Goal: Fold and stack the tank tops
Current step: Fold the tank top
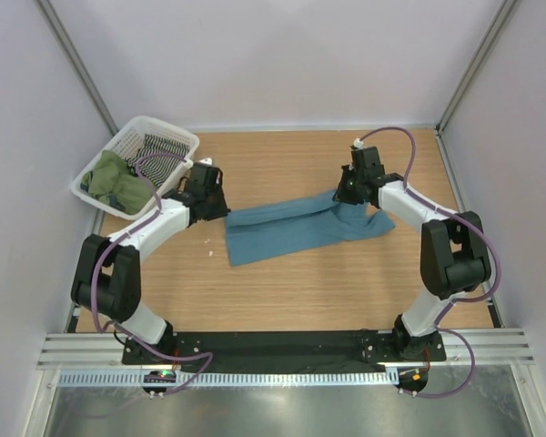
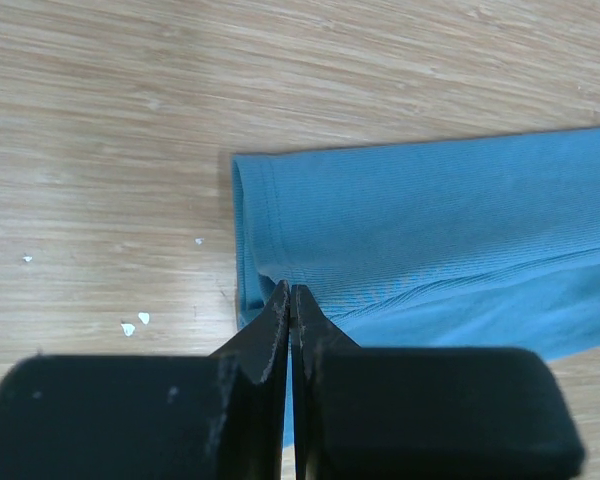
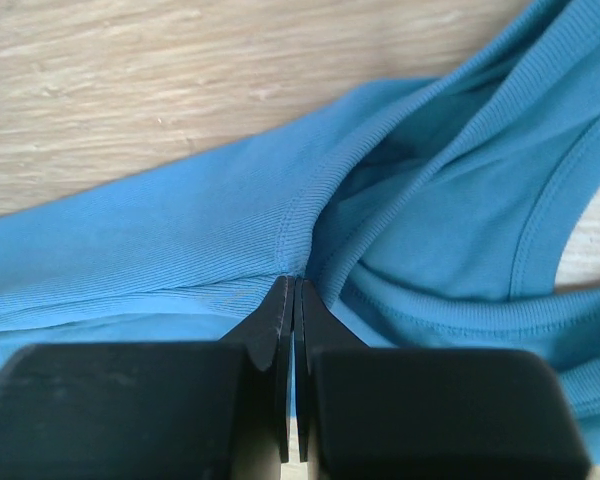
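**A:** How far along is it?

**B:** Early, I'd judge. On the table [image 1: 300, 300] the teal tank top [image 1: 296, 229] lies as a long band between the arms and seems to be doubled lengthwise. Nothing is stacked. The olive-green tank top [image 1: 114, 182] sits crumpled in the white basket [image 1: 177, 137], far left.

**A:** And the claws?

**B:** The left gripper [image 2: 291, 300] is pinched tight on the hem corner. The right gripper [image 3: 292, 290] is clamped on the ribbed armhole seam.

Teal top [image 1: 291, 232] outstretched; olive top [image 1: 114, 180] crumpled

Bright even light, soft shadows; wrist views' near foreground blurry.
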Controlling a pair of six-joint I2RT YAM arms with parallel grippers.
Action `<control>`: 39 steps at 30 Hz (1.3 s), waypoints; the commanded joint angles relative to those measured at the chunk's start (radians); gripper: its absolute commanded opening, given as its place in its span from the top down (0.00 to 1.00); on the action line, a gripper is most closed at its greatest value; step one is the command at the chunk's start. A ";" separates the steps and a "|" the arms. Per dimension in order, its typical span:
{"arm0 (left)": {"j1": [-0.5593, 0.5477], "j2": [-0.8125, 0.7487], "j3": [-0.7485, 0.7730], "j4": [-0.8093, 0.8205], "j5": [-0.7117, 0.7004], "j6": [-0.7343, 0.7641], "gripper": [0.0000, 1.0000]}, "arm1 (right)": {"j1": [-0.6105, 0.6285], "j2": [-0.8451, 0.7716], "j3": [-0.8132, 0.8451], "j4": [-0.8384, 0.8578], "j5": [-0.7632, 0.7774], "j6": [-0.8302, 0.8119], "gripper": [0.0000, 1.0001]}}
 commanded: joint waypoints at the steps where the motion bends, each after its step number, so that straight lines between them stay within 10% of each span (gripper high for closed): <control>1: -0.011 -0.054 -0.013 0.031 -0.009 -0.009 1.00 | 0.011 -0.072 -0.028 0.036 0.047 0.016 0.98; 39: -0.114 -0.246 -0.198 -0.029 -0.118 -0.055 1.00 | 0.066 -0.214 -0.263 0.085 0.108 0.058 0.97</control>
